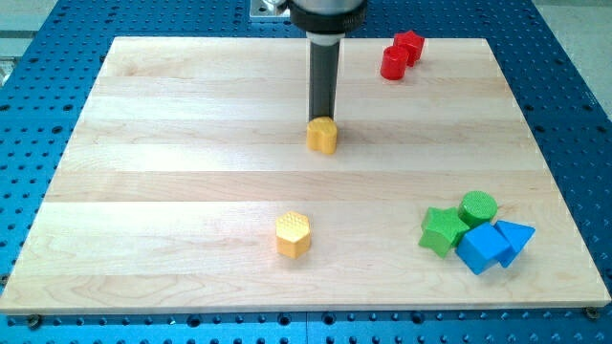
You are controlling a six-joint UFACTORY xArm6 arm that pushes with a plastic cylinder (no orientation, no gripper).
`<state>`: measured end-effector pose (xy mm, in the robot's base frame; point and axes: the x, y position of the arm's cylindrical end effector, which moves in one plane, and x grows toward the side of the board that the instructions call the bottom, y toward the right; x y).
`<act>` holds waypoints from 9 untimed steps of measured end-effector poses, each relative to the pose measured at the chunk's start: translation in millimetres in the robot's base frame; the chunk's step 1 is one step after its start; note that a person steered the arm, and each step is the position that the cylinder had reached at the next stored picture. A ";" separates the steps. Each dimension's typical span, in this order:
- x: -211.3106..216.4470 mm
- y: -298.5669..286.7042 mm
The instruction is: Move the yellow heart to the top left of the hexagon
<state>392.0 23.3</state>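
Observation:
The yellow heart lies on the wooden board a little above the view's centre. The yellow hexagon lies lower on the board, below and slightly left of the heart. My tip stands at the heart's top edge, touching it or nearly so, with the dark rod rising straight up from there.
Two red blocks sit together at the view's top right. At the lower right is a cluster: a green star-like block, a green cylinder and two blue blocks. The board rests on a blue perforated table.

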 end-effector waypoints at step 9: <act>88.5 -42.0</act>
<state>480.4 -18.6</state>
